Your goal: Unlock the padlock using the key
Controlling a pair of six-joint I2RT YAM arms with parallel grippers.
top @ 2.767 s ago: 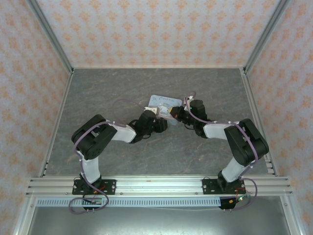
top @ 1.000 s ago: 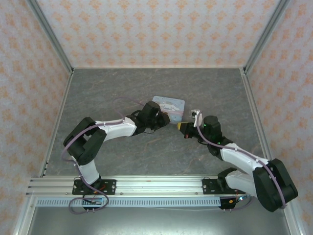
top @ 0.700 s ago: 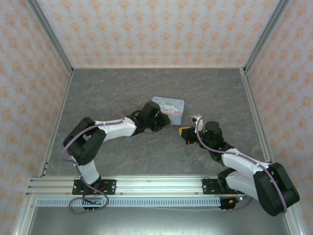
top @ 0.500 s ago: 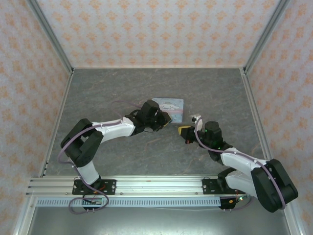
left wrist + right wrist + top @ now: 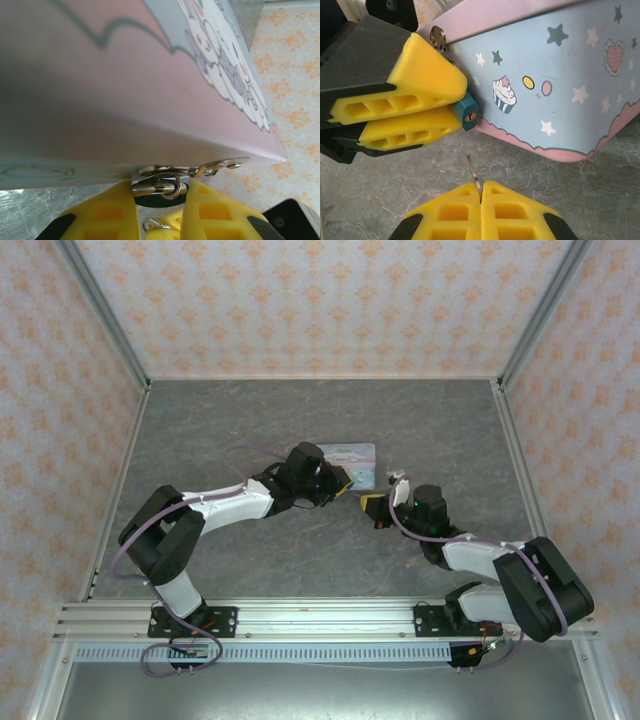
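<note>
Padlock: I see the padlock (image 5: pixel 467 114), a small teal body with a brass keyhole face, left of centre in the right wrist view. It touches the lower left corner of the tin (image 5: pixel 560 75) on its star-printed side.
Keyhole: uncovered, facing down and to the right in that frame.
Loop: in the left wrist view a metal loop (image 5: pixel 162 187) hangs from the tin's hasp (image 5: pixel 200 167) at bottom centre. It looks closed to me, though the close focus is soft and I wouldn't swear to it.
Key: the key (image 5: pixel 475 177) shows as a slim metal blade rising from bottom centre. Its tip points toward the padlock but is apart from it, and the head is buried between the fingers.
Done: padlock held, key held, and the two roughly lined up, by my reading.
Left to do: put the key into the keyhole, turn it and free the loop. None of that shows yet.
Left gripper: the left gripper (image 5: pixel 461 104) enters from the upper left, jaws clamped on the padlock body.
Right gripper: the right gripper (image 5: pixel 481 190) sits at the bottom edge, jaws pressed together on the key.
Arms: in the top view the left arm stretches from lower left to the tin's near edge at centre. The right arm is folded low over the table (image 5: pixel 250 420), its wrist just below and right of the tin.
</note>
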